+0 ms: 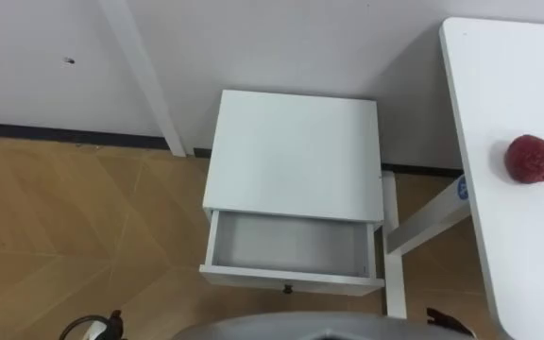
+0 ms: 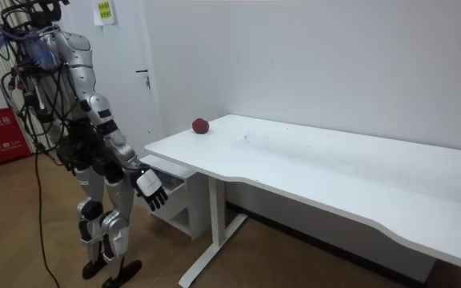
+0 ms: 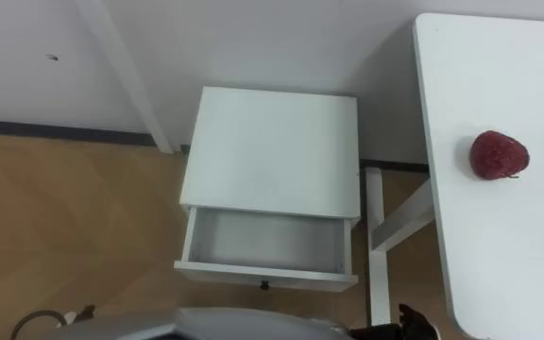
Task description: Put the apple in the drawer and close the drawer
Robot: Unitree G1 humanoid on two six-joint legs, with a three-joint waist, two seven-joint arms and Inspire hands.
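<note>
White table [image 1: 518,274] holds one red apple [image 1: 535,159]; one drawer [image 1: 291,244] stands open.

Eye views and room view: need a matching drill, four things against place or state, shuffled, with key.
Things:
1 apple
2 drawer
3 cabinet
4 right robot hand

Places or states:
A pulled open, nothing seen inside
B hanging low, open, holding nothing
C on the desk, at the end by the cabinet
D against the wall, beside the desk

Pairs: 1-C; 2-A; 3-D; 4-B
</note>
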